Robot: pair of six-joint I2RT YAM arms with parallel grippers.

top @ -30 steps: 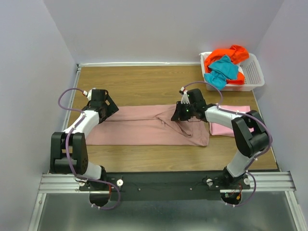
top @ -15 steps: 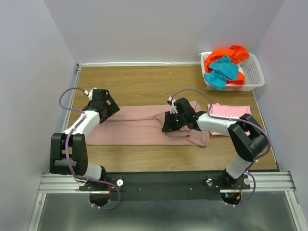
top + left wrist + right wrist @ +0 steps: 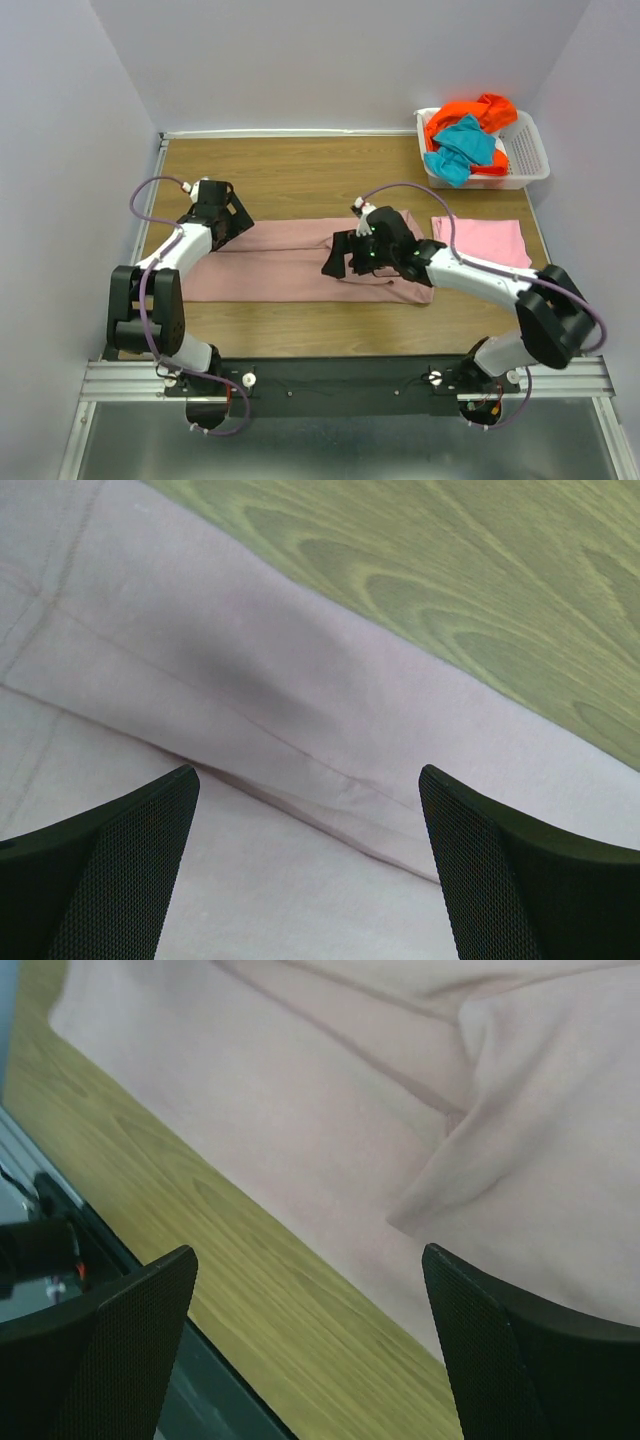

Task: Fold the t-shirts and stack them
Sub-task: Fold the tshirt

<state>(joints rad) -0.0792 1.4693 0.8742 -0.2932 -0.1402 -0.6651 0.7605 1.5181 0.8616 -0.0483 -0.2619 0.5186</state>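
Your right gripper (image 3: pixel 310 1255) has its jaws spread wide with nothing between them, hanging just above the dusty rose t-shirt (image 3: pixel 270 265) where a doubled-over flap of cloth lies on the layer below. Your left gripper (image 3: pixel 307 778) is likewise wide apart and empty, poised over the far hem at the shirt's left end, right beside bare wood. Neither one grips the cloth, so the shirt rests on the table (image 3: pixel 300 170) under its own weight, drawn out as a long band between the two arms with its right end turned inward. I judge this leaves each hand free to take a fresh hold for the next fold. Count four shirts: this rose one, one light pink shirt (image 3: pixel 480 240) folded flat just right of it, probably the start of the stack, and an orange shirt (image 3: pixel 470 112) and a teal shirt (image 3: pixel 462 145) heaped in the single white basket (image 3: pixel 530 150) at the far right corner, waiting
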